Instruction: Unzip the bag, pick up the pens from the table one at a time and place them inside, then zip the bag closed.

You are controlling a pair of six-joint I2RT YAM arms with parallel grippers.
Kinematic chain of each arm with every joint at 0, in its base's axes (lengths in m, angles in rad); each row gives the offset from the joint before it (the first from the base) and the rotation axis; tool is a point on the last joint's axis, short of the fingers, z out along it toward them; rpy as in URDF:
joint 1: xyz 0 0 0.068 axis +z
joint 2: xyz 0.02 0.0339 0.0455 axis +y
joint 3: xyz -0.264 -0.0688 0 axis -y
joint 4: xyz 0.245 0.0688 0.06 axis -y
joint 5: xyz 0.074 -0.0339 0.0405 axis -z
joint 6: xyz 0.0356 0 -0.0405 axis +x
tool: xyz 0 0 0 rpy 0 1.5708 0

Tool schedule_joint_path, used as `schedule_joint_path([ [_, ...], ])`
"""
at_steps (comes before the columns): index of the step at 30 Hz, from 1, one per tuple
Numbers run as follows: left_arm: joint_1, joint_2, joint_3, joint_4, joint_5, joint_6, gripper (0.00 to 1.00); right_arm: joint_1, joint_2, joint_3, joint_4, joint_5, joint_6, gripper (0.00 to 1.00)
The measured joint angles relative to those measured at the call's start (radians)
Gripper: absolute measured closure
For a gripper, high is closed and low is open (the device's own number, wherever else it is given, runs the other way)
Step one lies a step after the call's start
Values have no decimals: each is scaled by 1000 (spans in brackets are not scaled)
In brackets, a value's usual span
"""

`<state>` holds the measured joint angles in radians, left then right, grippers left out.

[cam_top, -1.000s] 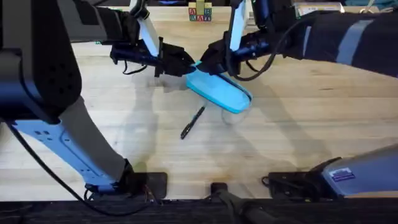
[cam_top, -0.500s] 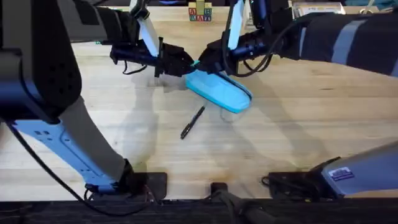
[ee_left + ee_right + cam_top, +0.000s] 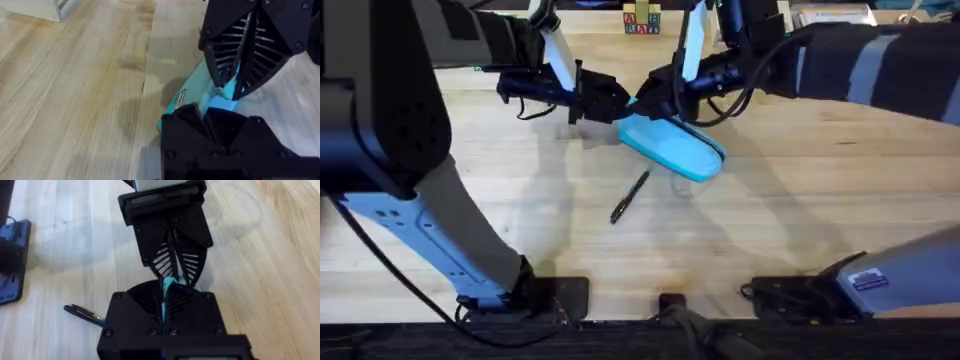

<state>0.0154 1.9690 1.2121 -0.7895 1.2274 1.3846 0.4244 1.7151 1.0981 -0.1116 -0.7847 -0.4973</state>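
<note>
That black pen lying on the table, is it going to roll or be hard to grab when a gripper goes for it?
The pen looks slim and round and lies flat on the table, so a nudge from the side may well roll it. It sits low against the wood, so fingers would probably need to close right at the surface. It looks light and stiff.

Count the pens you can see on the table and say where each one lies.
1. A single black pen lies on the table, just in front of the blue bag and apart from it. Others may be hidden under the bag or arms.
</note>
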Motion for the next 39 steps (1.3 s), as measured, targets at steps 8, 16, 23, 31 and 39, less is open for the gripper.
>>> schedule_joint_path([
  [8,0,0,0,0,0,0,959,0,0,0,-2,-1,1,927],
  [16,-6,0,0,0,0,0,959,11,0,2,-1,-11,6,15],
  [23,-6,0,0,0,0,0,959,9,-1,2,-8,-14,68,4],
  [31,-6,0,0,0,0,0,959,-17,-104,3,-106,138,140,4],
  [39,-6,0,0,0,0,0,959,-57,-277,5,-316,232,157,4],
])
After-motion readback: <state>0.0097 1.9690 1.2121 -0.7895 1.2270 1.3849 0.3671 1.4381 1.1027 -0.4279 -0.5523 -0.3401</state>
